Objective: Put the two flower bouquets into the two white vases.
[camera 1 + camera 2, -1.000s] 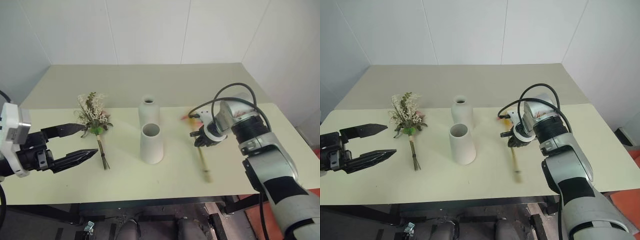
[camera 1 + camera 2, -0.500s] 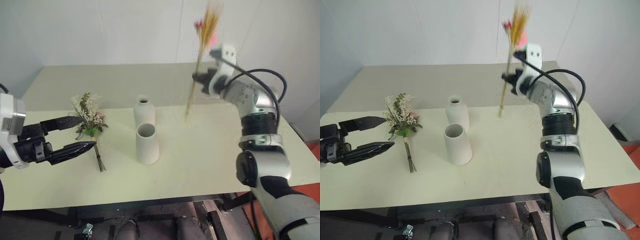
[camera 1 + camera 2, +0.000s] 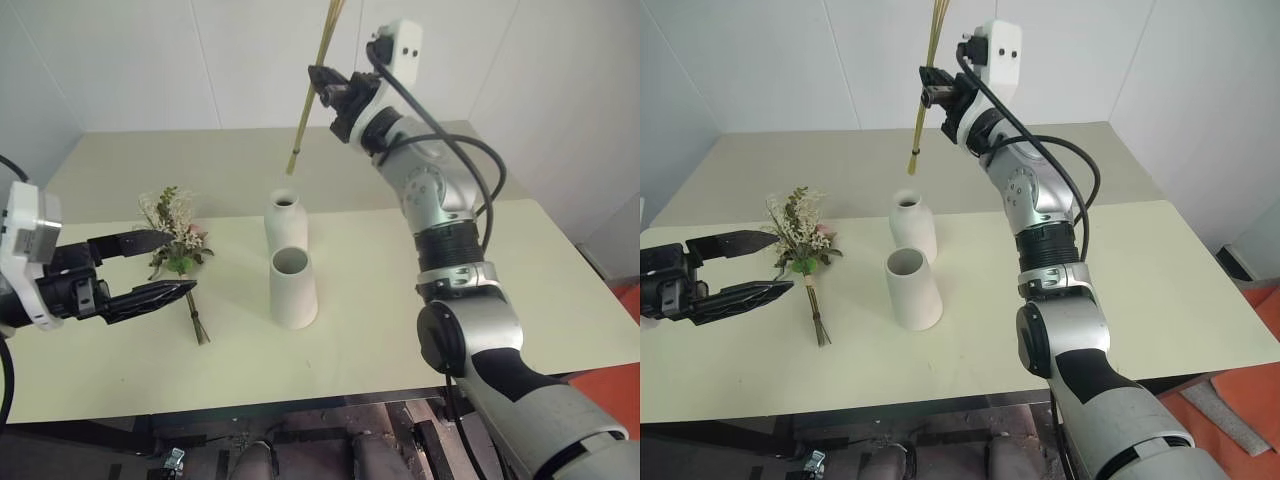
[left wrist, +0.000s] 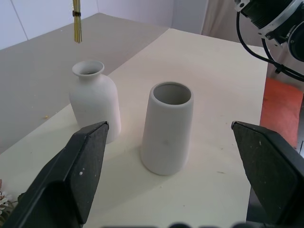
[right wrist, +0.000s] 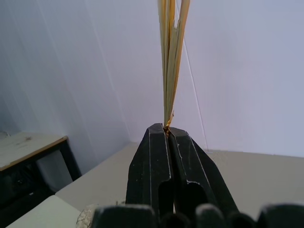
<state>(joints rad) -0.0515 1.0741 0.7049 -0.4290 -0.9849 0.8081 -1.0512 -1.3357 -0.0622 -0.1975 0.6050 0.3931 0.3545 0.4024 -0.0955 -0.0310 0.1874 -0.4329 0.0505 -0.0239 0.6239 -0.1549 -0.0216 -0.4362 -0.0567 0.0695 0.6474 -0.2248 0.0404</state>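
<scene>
Overhead, the slim bunch of golden wheat stalks point(image 3: 310, 90) hangs nearly upright, its cut ends above and a little behind the mouth of the bottle-shaped vase point(image 3: 285, 222), not yet in it; its heads run out past the top of the picture; the right gripper point(image 3: 327, 88) has its fingers pressed tight on the stalks partway up, as the right wrist view confirms; just in front of the bottle vase stands the tapered vase point(image 3: 293, 288), a small gap between them, its wide mouth empty; to their left the bushy bouquet point(image 3: 178, 240) lies flat on the table point(image 3: 520, 300), stems toward the near edge; the left gripper point(image 3: 150, 268) waits beside it with fingers spread wide, both tips well above the table, holding nothing; by my judgement nothing is finished: neither vase holds flowers, the wheat bunch must be lowered in, and the bushy bouquet must be picked up and placed
</scene>
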